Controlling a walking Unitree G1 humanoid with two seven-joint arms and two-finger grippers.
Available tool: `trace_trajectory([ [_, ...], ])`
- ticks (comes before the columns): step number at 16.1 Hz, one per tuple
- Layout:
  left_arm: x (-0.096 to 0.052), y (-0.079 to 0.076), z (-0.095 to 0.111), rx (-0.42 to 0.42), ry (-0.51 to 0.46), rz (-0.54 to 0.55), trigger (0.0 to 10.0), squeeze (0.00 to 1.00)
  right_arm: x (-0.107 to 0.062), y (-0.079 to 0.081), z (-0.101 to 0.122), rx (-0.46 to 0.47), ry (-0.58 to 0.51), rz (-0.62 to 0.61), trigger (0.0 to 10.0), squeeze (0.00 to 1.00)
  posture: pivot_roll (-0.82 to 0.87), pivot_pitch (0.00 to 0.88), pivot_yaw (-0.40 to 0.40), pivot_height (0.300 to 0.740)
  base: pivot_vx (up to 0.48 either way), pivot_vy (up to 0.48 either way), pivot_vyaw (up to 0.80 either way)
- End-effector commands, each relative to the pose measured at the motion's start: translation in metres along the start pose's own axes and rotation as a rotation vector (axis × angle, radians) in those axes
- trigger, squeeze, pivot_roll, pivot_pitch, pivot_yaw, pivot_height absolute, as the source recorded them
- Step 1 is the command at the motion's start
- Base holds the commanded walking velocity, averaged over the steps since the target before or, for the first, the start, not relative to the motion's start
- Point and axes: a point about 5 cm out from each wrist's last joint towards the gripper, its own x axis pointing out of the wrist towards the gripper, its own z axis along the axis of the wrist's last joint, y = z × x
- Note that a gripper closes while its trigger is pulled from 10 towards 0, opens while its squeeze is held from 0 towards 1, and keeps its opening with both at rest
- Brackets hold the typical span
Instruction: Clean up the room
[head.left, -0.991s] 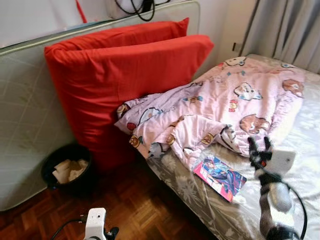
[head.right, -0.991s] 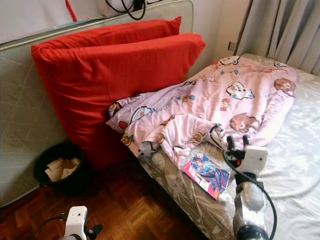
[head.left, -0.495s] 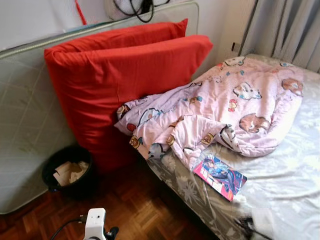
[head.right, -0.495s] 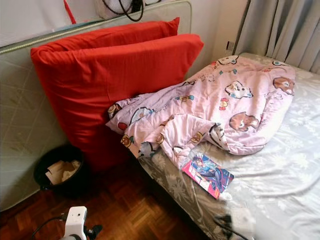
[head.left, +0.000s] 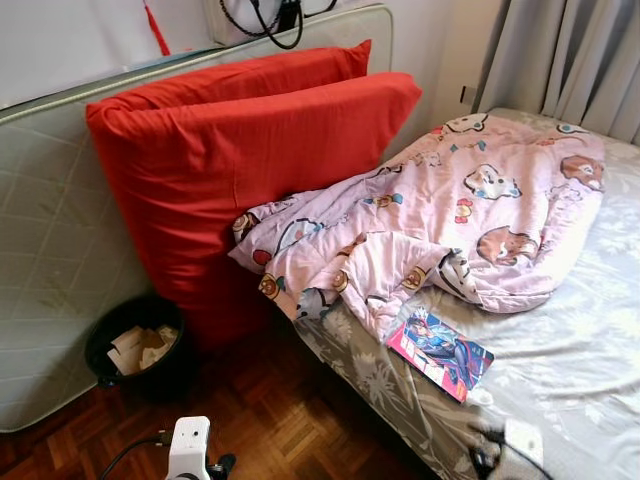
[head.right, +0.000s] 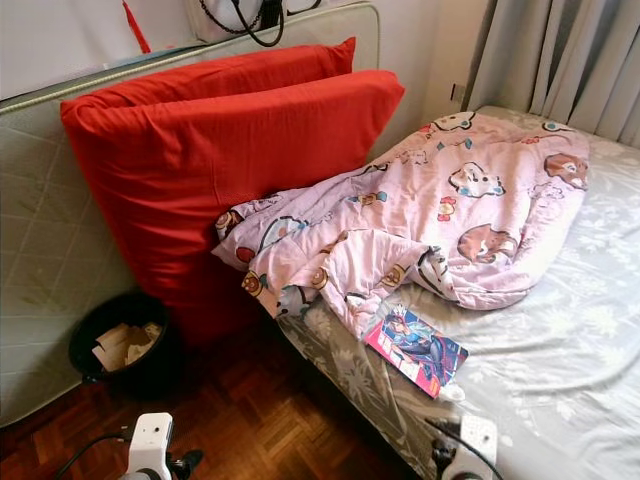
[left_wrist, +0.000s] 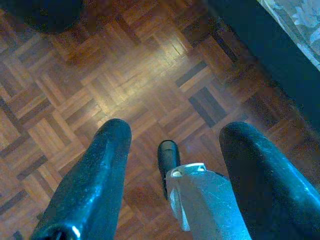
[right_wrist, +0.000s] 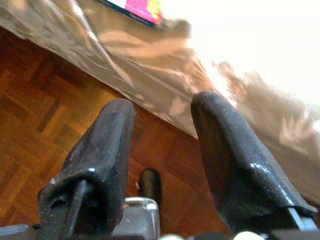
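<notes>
A crumpled pink cartoon-print blanket (head.left: 450, 215) lies across the bed (head.left: 590, 340). A colourful comic book (head.left: 440, 353) rests flat near the bed's front edge, just below the blanket. My right gripper (right_wrist: 162, 102) is open and hangs low beside the bed edge, above the parquet; a corner of the comic book (right_wrist: 137, 9) shows beyond its fingers. My right wrist (head.right: 465, 445) sits at the picture's lower edge, below the book. My left gripper (left_wrist: 175, 130) is open over bare parquet, with that arm (head.left: 190, 450) hanging idle.
Two big red cushions (head.left: 240, 170) lean on an upright mattress (head.left: 50, 250) beside the bed. A black bin (head.left: 135, 350) holding crumpled paper stands on the parquet floor (head.left: 270, 420) at the cushions' foot. Grey curtains (head.left: 570, 55) hang behind the bed.
My right arm has dropped from beside the blanket, above the bed, to the lower edge of the picture. The blanket and book have not moved.
</notes>
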Motion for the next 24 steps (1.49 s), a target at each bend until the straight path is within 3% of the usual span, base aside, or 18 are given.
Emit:
trace_trajectory([
  [1, -0.0009, 0.0051, -0.0024, -0.004, 0.022, 0.012, 10.0, 0.00, 0.0009, 0.0050, -0.0002, 0.010, 0.012, 0.019, 10.0, 0.00, 0.03, 0.000, 0.056, 0.740, 0.000, 0.000, 0.00],
  [12, -0.0008, 0.0039, -0.0033, -0.011, 0.029, 0.005, 10.0, 0.00, 0.0015, 0.0109, -0.0006, 0.028, 0.013, 0.030, 10.0, 0.00, 0.03, 0.000, 0.051, 0.740, 0.000, 0.000, 0.00],
  [24, -0.0007, 0.0033, -0.0029, -0.010, 0.027, -0.002, 10.0, 0.00, 0.0015, 0.0137, -0.0006, 0.027, 0.005, 0.038, 10.0, 0.00, 0.03, 0.000, 0.051, 0.740, 0.280, 0.000, 0.00],
])
